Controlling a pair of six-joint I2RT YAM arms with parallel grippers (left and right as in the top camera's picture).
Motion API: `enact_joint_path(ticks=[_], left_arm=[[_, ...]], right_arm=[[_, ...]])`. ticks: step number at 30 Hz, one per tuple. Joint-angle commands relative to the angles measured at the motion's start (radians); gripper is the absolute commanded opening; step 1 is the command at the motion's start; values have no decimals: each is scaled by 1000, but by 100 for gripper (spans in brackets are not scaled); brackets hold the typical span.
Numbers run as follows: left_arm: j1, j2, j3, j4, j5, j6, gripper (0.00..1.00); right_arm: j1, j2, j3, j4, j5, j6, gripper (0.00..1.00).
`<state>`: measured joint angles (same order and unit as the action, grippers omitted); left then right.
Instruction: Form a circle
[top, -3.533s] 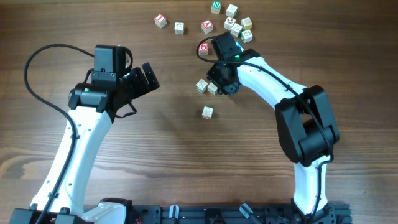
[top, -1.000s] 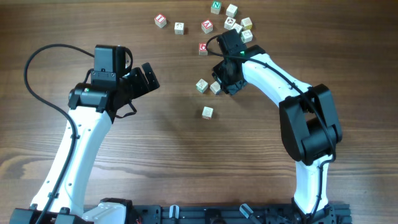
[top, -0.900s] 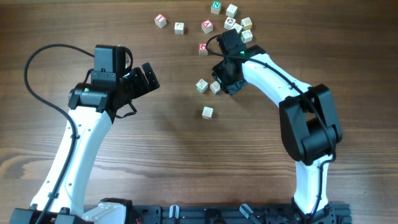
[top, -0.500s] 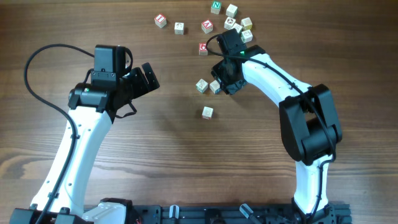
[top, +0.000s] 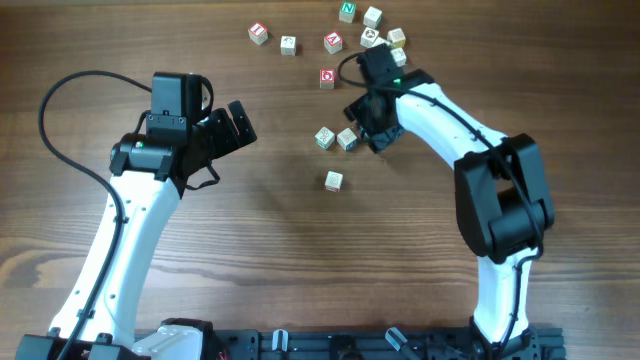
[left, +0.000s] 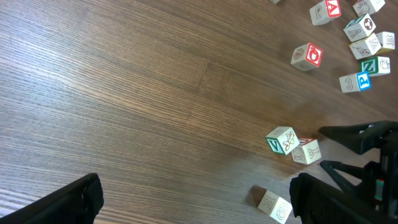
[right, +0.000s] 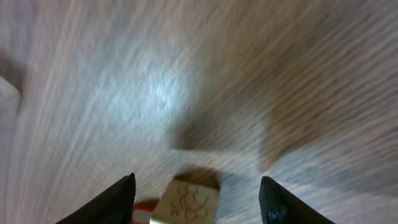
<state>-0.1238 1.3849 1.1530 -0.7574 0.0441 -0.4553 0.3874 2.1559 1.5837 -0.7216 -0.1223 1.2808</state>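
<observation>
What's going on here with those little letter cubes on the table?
The right gripper has its jaws open right beside two touching letter cubes mid-table, gripping neither. A third cube sits apart, nearer the robot's base, so no ring is formed yet. More loose cubes lie scattered on the far side. The left gripper hangs open and empty, away from them all.
</observation>
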Motion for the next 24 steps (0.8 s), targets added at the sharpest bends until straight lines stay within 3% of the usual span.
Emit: enact_joint_path(ticks=[1, 4, 8, 10, 16, 22, 24], left_arm=[[5, 6, 6, 2, 8, -9, 100], [5, 6, 6, 2, 8, -9, 100], [5, 6, 6, 2, 8, -9, 100], [5, 6, 6, 2, 8, -9, 100], [5, 6, 6, 2, 8, -9, 100], [5, 6, 6, 2, 8, -9, 100], [5, 6, 6, 2, 8, -9, 100]], right_arm=[[-40, 6, 58, -4, 25, -51, 61], [-53, 6, 59, -2, 24, -83, 36], [-33, 9, 57, 10, 61, -111, 26], [-19, 29, 57, 38, 69, -111, 13], [-18, 79, 54, 34, 90, -183, 7], [-75, 76, 54, -96, 106, -185, 5], [-100, 77, 54, -119, 114, -279, 5]])
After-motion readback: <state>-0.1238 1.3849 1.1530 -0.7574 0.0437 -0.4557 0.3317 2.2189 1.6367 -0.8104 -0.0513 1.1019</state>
